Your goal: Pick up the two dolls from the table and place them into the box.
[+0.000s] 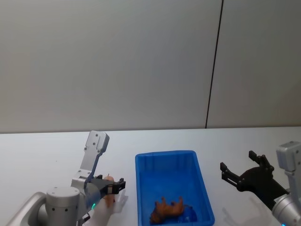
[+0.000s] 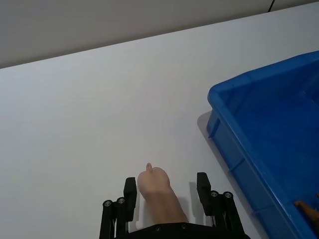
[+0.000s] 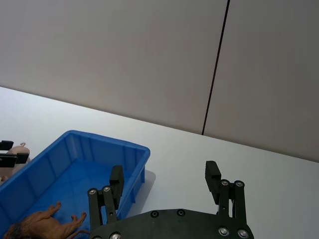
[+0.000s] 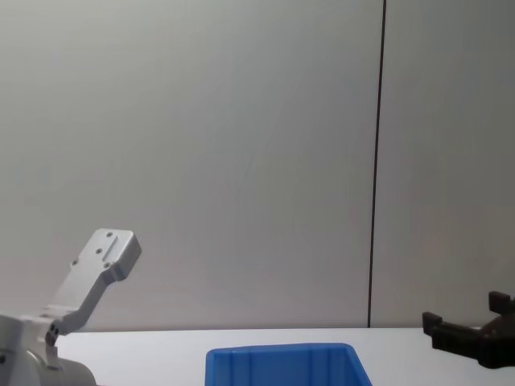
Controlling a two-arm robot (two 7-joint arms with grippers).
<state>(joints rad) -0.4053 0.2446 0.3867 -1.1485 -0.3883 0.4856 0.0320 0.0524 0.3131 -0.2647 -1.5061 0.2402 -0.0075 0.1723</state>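
A pink doll [image 2: 157, 191] lies on the white table [image 2: 75, 124] just left of the blue box [image 1: 141, 188]. My left gripper [image 1: 116, 185] is low over the table with its fingers on either side of that doll. One finger [image 2: 130, 191] is close to the doll, while a wider gap shows beside the other finger [image 2: 203, 186], so the gripper is open. A brown doll [image 1: 167, 208] lies inside the box near its front wall. To the right of the box, my right gripper [image 1: 237, 170] hovers open and holds nothing.
The box [image 3: 75, 159] stands between the two arms, its long side running away from me. A grey wall with a dark vertical seam [image 1: 214, 66] rises behind the table. Bare tabletop lies to the left of and behind the box.
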